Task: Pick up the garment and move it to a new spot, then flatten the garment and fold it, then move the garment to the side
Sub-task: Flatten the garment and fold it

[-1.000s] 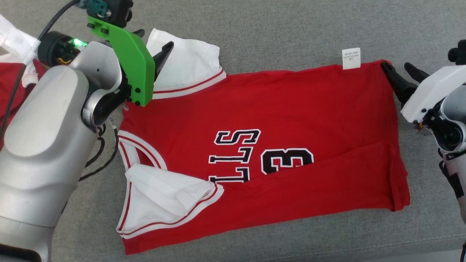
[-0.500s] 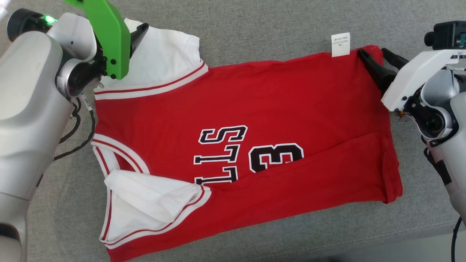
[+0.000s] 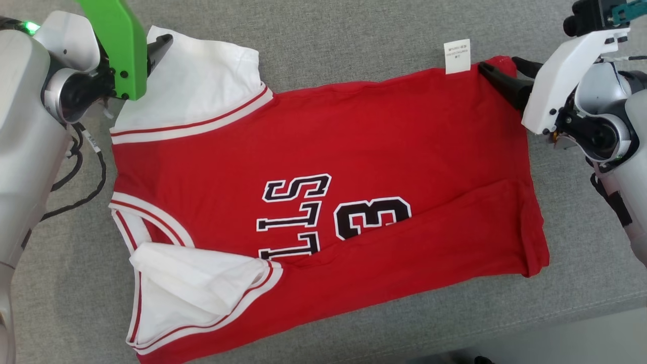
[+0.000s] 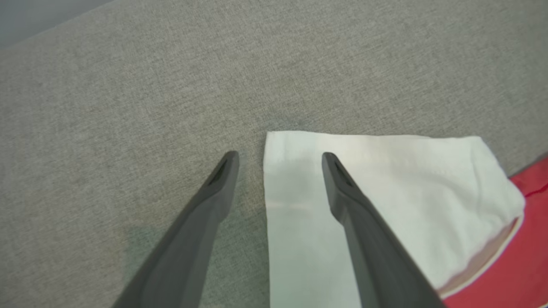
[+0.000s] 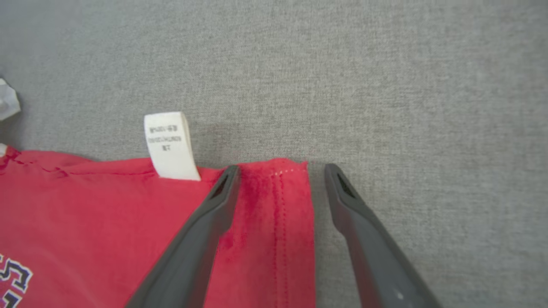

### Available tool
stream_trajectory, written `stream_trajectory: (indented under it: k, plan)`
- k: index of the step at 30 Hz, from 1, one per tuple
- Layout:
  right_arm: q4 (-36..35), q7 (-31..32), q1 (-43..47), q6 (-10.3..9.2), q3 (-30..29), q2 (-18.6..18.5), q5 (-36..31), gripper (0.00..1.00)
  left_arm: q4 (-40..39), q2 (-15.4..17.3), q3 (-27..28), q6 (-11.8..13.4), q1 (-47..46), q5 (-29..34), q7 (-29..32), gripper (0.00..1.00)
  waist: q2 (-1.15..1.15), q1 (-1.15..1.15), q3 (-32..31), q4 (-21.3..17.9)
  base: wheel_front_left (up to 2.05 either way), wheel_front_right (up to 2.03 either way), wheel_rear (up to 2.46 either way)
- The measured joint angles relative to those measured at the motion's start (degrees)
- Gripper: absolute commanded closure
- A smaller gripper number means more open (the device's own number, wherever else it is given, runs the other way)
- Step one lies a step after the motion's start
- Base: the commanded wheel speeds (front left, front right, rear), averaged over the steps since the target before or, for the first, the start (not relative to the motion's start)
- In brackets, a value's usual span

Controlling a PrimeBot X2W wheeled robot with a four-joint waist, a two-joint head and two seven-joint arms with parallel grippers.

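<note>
One fold is in, so roughly half done by my read. The red short-sleeved jersey with white sleeves and black lettering [image 3: 323,151] lies spread on the grey fabric-covered desk [image 3: 354,30]. Its long edge opposite the small white care label [image 3: 457,56] is folded in over the lower part of the print.

Left to do, I'd judge: fold the label edge in, tidy, shift aside.

Right gripper [image 5: 282,169]: jaws released, straddling the red hem corner just beside the label. Left gripper [image 4: 280,157]: jaws released, straddling the white sleeve corner at the far end of the label's edge. Neither grips cloth.

The sleeve on the side away from the label is rumpled, and a diagonal crease crosses the folded flap.
</note>
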Motion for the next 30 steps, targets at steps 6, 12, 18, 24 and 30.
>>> stream_trajectory:
  k: [6,12,18,24,30]
  plan:
    - [-0.37,3.58,-2.76,0.0,1.44,0.22,-0.02,0.0,2.93,0.48,-1.1,0.0,-1.83,-0.49,0.0,0.0,0.0,0.0,1.03,-0.56,0.0,0.0,0.0]
    - [-1.03,4.86,-3.75,0.0,1.49,0.65,-1.07,0.0,4.32,0.59,-2.22,0.0,-2.2,-2.2,-0.09,0.0,0.0,0.0,2.1,-1.21,0.0,0.0,0.0]
    - [-2.63,6.19,-3.66,0.0,0.67,0.74,-2.41,0.07,4.67,1.11,-3.42,0.0,-3.26,-3.21,-0.51,0.0,0.0,0.0,2.86,-1.94,0.0,0.0,0.0]
    - [-4.69,7.84,-2.11,0.0,-0.51,0.7,-3.22,0.5,4.42,1.66,-4.99,0.01,-3.85,-5.01,1.03,0.35,0.0,0.0,2.77,-2.3,0.0,0.0,0.0]
    - [-6.49,8.11,-0.86,0.0,-1.68,0.81,-3.88,1.0,3.16,1.94,-6.97,-0.01,-3.88,-6.2,0.92,1.0,0.0,-0.01,2.27,-2.04,0.0,0.0,0.0]
